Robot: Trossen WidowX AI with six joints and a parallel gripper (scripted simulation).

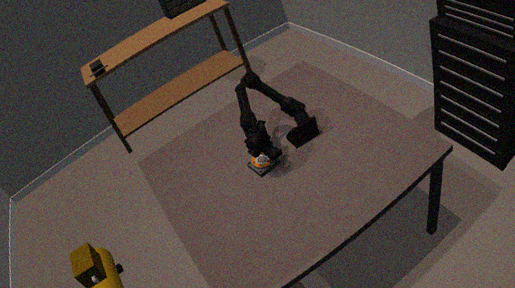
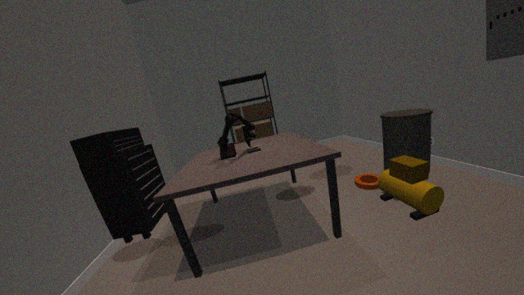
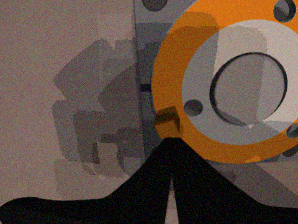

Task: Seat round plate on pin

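Note:
The round plate [image 1: 260, 163] [image 3: 170, 65], an orange ring around a pale centre, sits on the dark square base [image 1: 262, 173] [image 3: 145, 125]. The large round post [image 3: 250, 89] shows in the plate's middle in the wrist view. The orange tab [image 3: 167, 116] is at the plate's lower left there, with a dark round hole [image 3: 193, 107] beside it. I cannot make out the pin in that hole, nor whether the plate lies flat. My gripper [image 3: 172, 144] is shut and empty. Its fingertips overlap the plate's edge just below the tab in the wrist view; contact is unclear.
The base stands on the large table [image 1: 325, 190] [image 2: 241, 164], close in front of the arm's own foot [image 1: 303, 132] [image 2: 228, 151]. In the wrist view, arm shadows fall over the plate and left of the base. A tool cabinet, workbench and yellow compressor stand off the table.

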